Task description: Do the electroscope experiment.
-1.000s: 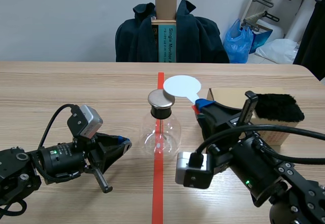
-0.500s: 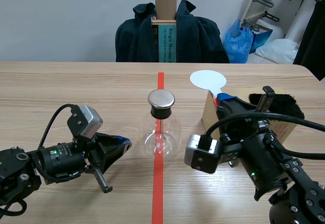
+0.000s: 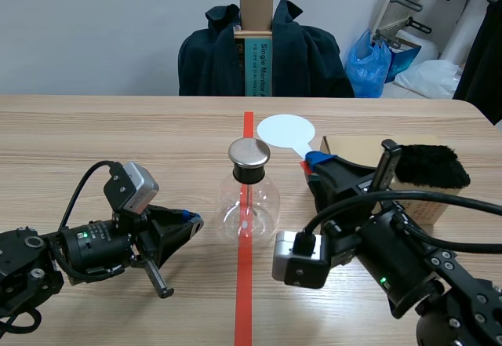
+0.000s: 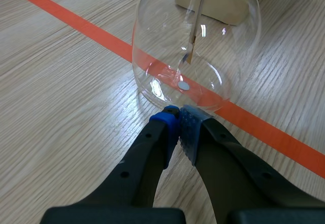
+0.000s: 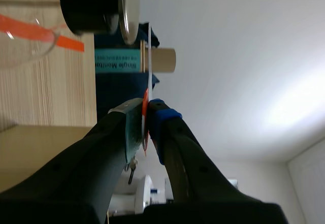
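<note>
A pale wooden desk [image 3: 118, 134] runs back to a grey wall, where a chair [image 3: 263, 48] draped in a dark coat stands behind the electroscope [image 3: 249, 201]. The electroscope sits on the orange-red tape line [image 3: 244, 291], mid-desk. To its right lies a cardboard box [image 3: 430, 205] with a black fur pad [image 3: 430, 165] on top.

The right end effector [image 3: 312, 162] is clamped on the handle of a white round paddle [image 3: 285, 132], whose disc hangs just beyond and to the right of the electroscope's metal cap [image 3: 249, 153], apparently not touching it. The left end effector [image 4: 177, 118] lies low to the electroscope's left, its fingers together on nothing, its tip just beside the glass base; contact cannot be judged.

The step in hand appears to be bringing the paddle up to the cap. Doing it well likely means gripping only the handle, bringing the disc close over the cap without striking it, and keeping the arm off the glass so the electroscope does not slide or tip.

The electroscope is a clear round flask with a black stopper under the shiny cap. A thin rod drops inside to small foil leaves [image 4: 189, 57], which seem to hang close together.
</note>
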Controlling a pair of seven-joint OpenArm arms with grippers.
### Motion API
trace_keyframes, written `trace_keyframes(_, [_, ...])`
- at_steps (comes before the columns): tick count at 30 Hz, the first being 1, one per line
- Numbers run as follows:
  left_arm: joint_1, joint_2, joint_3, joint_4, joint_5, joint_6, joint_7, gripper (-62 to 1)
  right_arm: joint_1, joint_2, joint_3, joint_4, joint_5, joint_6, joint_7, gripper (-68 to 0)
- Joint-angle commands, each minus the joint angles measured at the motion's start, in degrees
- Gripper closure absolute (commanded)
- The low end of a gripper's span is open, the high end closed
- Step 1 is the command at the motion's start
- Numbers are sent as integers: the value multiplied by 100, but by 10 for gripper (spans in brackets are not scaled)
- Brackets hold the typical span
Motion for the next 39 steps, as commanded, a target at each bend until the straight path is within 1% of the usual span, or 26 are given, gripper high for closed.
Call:
trace_keyframes(1, [-20, -2, -4, 107, -42, -7, -96, -28, 70, 61, 59, 101, -24, -105, 144, -7])
trace_keyframes(6, [-20, -2, -4, 107, -42, -7, -98, -28, 70, 61, 59, 101, -24, -105, 699, -7])
trace_keyframes(11, [-20, -2, -4, 107, -42, -7, -98, -28, 70, 61, 59, 101, -26, -107, 1005, -7])
trace_keyframes(26, [-20, -2, -4, 107, -42, -9, -98, -28, 70, 61, 59, 101, -92, -107, 1014, -7])
trace_keyframes(31, [-20, -2, -4, 107, -44, -9, -96, -28, 70, 61, 59, 101, -90, -107, 782, -7])
trace_keyframes(39, [-20, -2, -4, 107, -44, -9, -96, -28, 70, 61, 59, 101, -87, -107, -33, -7])
